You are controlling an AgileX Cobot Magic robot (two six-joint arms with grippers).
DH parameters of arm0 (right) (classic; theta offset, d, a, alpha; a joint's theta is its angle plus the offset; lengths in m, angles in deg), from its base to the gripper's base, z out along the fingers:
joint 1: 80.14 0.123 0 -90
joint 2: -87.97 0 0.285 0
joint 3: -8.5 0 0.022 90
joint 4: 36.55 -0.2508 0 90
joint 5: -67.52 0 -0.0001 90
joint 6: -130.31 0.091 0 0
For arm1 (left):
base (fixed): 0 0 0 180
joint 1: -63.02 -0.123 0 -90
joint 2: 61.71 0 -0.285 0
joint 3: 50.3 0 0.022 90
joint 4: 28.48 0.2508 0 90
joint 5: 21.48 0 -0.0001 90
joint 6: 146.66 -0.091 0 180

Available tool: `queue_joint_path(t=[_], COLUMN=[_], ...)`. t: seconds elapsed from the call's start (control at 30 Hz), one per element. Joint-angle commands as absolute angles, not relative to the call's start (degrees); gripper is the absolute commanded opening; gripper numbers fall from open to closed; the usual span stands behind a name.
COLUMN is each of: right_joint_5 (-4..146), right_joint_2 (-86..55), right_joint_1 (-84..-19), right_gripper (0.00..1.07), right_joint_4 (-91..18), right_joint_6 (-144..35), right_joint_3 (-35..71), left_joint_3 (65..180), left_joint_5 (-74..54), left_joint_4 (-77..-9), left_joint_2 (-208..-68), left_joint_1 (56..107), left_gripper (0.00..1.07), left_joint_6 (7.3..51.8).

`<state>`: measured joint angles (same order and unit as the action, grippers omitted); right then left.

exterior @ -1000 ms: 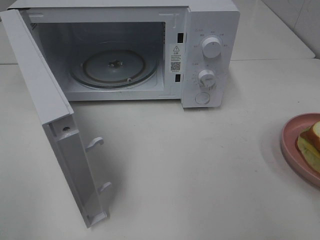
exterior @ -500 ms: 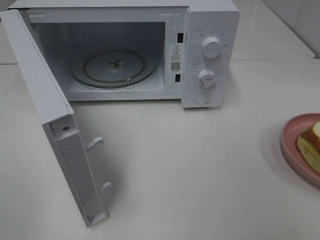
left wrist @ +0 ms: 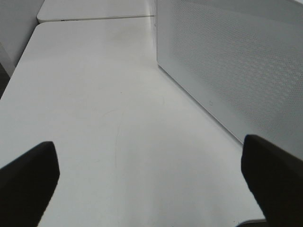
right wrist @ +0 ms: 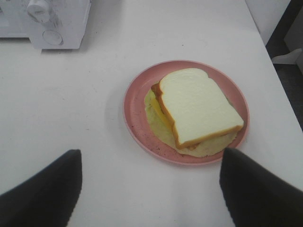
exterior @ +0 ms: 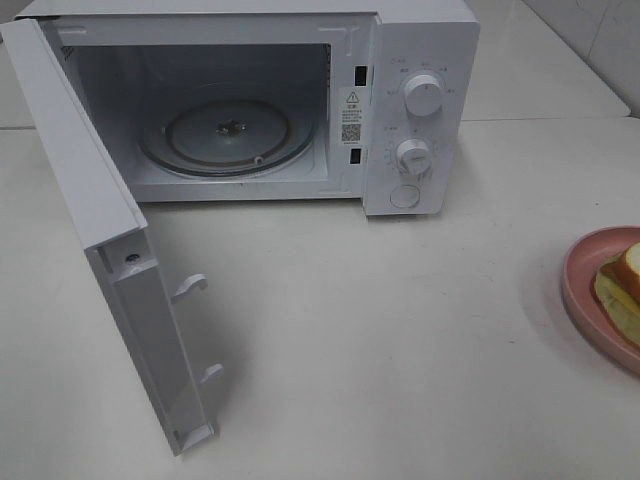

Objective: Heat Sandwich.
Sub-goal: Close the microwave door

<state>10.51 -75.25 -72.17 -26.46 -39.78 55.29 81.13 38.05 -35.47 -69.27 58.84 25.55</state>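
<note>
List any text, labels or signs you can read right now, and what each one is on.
No text can be quoted.
Warning sticker on the microwave door frame: triangle sign visible, print too small to read.
QR-style code below it: blurred.
Markings around the upper knob and lower knob: too small to read.
Sandwich and pink plate: no text.

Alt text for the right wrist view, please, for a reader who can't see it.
A sandwich of pale bread with a golden crust and yellow-green filling lies on a round pink plate on a white table. The right tool is open above the table short of the plate, touching nothing. The corner of a white microwave with its knobs shows beyond.
</note>
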Motion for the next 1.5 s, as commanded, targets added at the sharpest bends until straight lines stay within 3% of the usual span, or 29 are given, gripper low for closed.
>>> queue_joint_path(t=[0.03,0.33,1.5], right_joint_5=[9.65,8.1,8.1], right_joint_2=[-78.06,-86.02,-86.02], right_joint_1=[-74.47,-80.31,-80.2], right_gripper=[0.77,0.77,0.77], right_joint_4=[-28.87,-31.91,-32.37], right_joint_6=[-41.1,-46.2,-46.94], right_joint_3=[55.52,56.73,56.73], left_joint_3=[80.9,80.9,80.9], left_joint_5=[37.65,37.65,37.65], left_joint_4=[-35.59,-35.59,-35.59], left_joint_2=[-68.01,-68.01,-68.07], left_joint_1=[58.78,58.78,58.78], left_gripper=[1.03,1.03,1.03], left_joint_6=[25.84,25.84,25.84])
